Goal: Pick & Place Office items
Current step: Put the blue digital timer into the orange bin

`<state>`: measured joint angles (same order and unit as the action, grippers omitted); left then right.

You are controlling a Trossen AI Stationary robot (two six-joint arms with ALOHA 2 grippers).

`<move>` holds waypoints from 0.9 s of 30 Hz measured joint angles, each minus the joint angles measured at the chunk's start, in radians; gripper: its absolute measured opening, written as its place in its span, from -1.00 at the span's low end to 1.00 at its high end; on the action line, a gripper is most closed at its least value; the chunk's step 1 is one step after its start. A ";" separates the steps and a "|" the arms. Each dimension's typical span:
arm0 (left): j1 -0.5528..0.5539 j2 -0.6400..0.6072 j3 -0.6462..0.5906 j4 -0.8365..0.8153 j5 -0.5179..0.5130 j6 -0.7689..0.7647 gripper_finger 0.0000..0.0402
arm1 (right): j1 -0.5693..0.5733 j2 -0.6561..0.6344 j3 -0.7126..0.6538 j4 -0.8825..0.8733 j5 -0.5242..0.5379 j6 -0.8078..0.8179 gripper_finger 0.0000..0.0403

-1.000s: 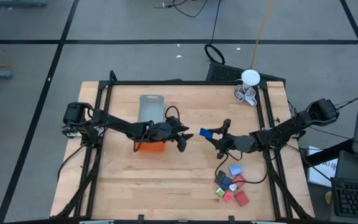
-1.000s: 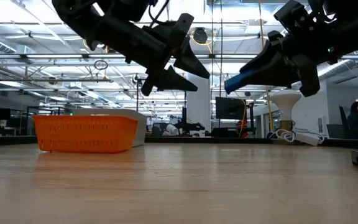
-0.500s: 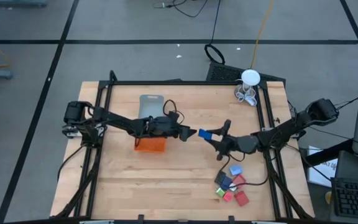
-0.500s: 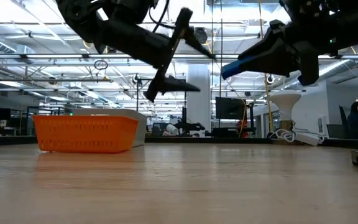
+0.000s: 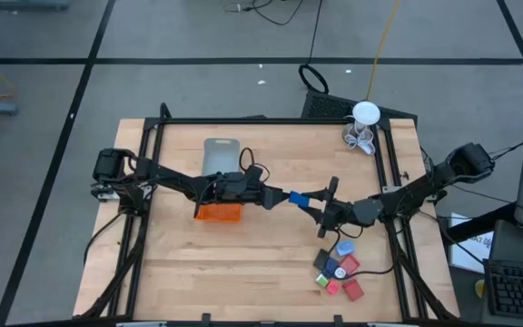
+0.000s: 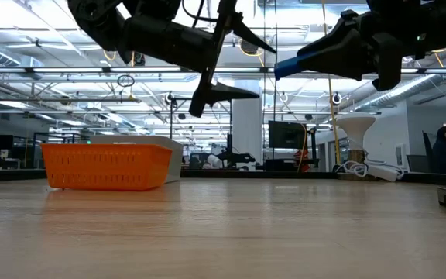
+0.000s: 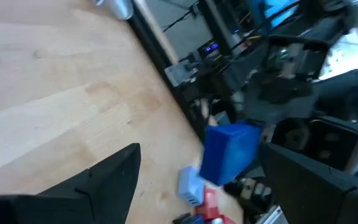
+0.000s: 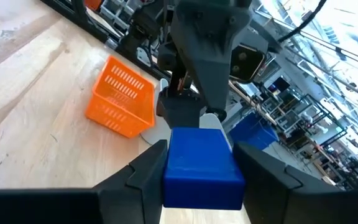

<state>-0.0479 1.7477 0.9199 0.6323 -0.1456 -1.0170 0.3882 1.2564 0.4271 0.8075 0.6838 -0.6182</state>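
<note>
My right gripper (image 5: 309, 203) is shut on a blue block (image 5: 297, 197), high above the table's middle. My left gripper (image 5: 276, 196) is open and level, facing it from the left. In the left wrist view its fingers stand on either side of the blue block (image 7: 229, 152) without touching it. The other office items (image 5: 338, 268), blue, red, black, green and pink, lie in a heap on the table near its right front. The orange tray (image 5: 219, 212) stands under the left arm, with the grey tray (image 5: 221, 156) behind it. My right gripper pinches the blue block's rear part (image 8: 199, 177) between its two fingers. The fingers lie level and come from the table's right, pointing left. The block is lifted clear, and its free end (image 6: 286, 68) sticks out past the fingertips toward the left gripper.
A white round thing with wire loops (image 5: 363, 118) stands at the table's far right corner. Black rails (image 5: 384, 173) run along the table's sides. Bare wood lies in front of the orange tray (image 6: 105, 165) and across the near middle.
My left gripper has moved right toward the blue block and turned about its wrist, so its open fingers now stand one above the other in the low view. My right gripper has carried the block slightly left and upward.
</note>
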 joint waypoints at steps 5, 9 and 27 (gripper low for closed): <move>-0.011 0.000 0.000 0.031 -0.019 0.002 0.66 | 0.000 0.000 0.000 0.016 0.000 -0.007 -0.21; -0.011 0.011 0.001 0.045 -0.022 -0.005 0.66 | 0.000 0.000 0.000 0.036 -0.002 -0.007 -0.16; -0.005 0.193 0.200 0.155 0.102 0.087 0.53 | 0.000 0.000 0.000 0.040 -0.004 -0.015 -0.21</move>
<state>-0.0532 1.9402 1.1197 0.7877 -0.0439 -0.9297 0.3885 1.2564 0.4271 0.8478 0.6800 -0.6332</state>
